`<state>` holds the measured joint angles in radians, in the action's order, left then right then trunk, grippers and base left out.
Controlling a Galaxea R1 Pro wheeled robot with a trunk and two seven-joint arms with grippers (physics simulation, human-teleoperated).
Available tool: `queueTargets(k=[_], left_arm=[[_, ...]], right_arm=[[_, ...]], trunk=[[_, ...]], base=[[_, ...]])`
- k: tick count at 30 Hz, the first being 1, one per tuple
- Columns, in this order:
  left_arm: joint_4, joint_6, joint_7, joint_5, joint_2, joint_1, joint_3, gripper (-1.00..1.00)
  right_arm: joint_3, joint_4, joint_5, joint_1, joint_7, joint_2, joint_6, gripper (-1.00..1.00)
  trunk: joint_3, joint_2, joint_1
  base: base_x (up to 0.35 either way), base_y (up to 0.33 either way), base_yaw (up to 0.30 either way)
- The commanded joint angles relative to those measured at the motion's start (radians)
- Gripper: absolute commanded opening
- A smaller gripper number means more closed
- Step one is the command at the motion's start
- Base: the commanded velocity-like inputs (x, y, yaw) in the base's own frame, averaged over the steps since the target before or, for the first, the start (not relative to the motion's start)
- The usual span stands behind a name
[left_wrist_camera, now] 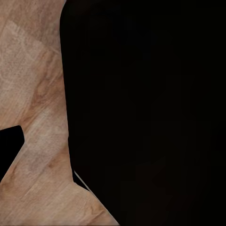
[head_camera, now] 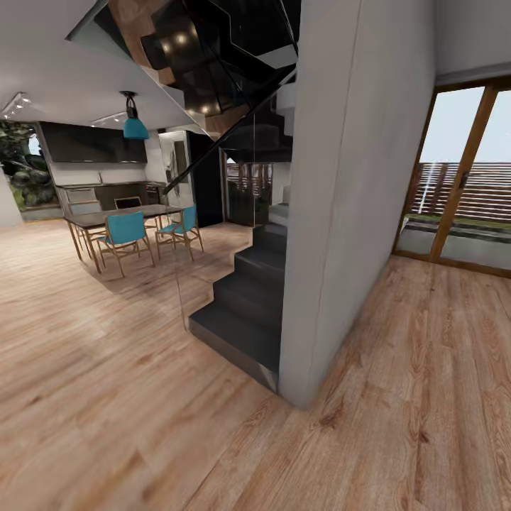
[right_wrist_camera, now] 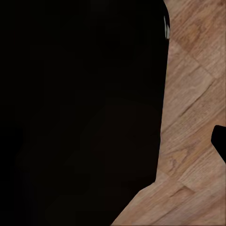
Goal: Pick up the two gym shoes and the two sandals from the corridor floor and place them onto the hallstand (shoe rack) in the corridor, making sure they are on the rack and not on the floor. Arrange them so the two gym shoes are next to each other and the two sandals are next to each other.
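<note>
Light brown wood-plank floor [head_camera: 106, 397] is spreading around a pale grey wall pillar [head_camera: 355, 184] and dark stair steps [head_camera: 245, 312], with teal dining chairs [head_camera: 126, 234] far left, while shoes, rack, their bearing and jaw states are remaining impossible to tell.

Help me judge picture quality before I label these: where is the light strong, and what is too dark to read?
Head view: daylight is bright through the glass door, the wood floor is evenly lit, and glare spots dot the glossy dark underside of the stairs. Left wrist view: a featureless black mass hides detail beside the floor. Right wrist view: the same, a black shape with no readable texture.
</note>
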<state>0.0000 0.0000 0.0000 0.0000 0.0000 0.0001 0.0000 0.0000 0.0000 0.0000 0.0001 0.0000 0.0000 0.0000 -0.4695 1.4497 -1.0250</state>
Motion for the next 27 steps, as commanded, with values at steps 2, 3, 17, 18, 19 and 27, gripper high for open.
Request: queueTargets(k=[2,3,17,18,19,27], left_arm=[[-0.005,0.005,-0.003,-0.002,-0.003,-0.002,0.002,1.0],[-0.005,0.005,-0.003,-0.002,-0.003,-0.002,0.002,1.0],[-0.01,-0.016,-0.003,-0.002,-0.002,-0.002,0.002,1.0],[-0.01,-0.021,-0.003,-0.002,-0.002,-0.002,0.002,1.0],[-0.01,-0.026,-0.003,-0.002,-0.002,-0.002,0.002,1.0],[-0.011,-0.071,-0.003,-0.002,-0.002,-0.002,0.002,1.0]], right_arm=[[0.001,-0.006,0.004,-0.006,0.002,0.006,-0.002,1.0],[0.001,-0.012,0.004,-0.006,0.001,0.011,-0.002,1.0],[0.0,-0.062,0.004,-0.021,-0.003,0.051,-0.016,1.0],[0.0,-0.068,0.004,-0.021,-0.003,0.052,-0.018,1.0],[0.0,-0.073,0.004,-0.022,-0.003,0.053,-0.019,1.0],[-0.001,-0.087,0.002,-0.024,-0.003,0.055,-0.024,1.0]], trunk=[[0.0,0.0,0.0],[0.0,0.0,0.0],[0.0,0.0,0.0],[0.0,0.0,0.0],[0.0,0.0,0.0],[0.0,0.0,0.0]], base=[[0.0,0.0,0.0],[0.0,0.0,0.0],[0.0,0.0,0.0],[0.0,0.0,0.0],[0.0,0.0,0.0],[0.0,0.0,0.0]])
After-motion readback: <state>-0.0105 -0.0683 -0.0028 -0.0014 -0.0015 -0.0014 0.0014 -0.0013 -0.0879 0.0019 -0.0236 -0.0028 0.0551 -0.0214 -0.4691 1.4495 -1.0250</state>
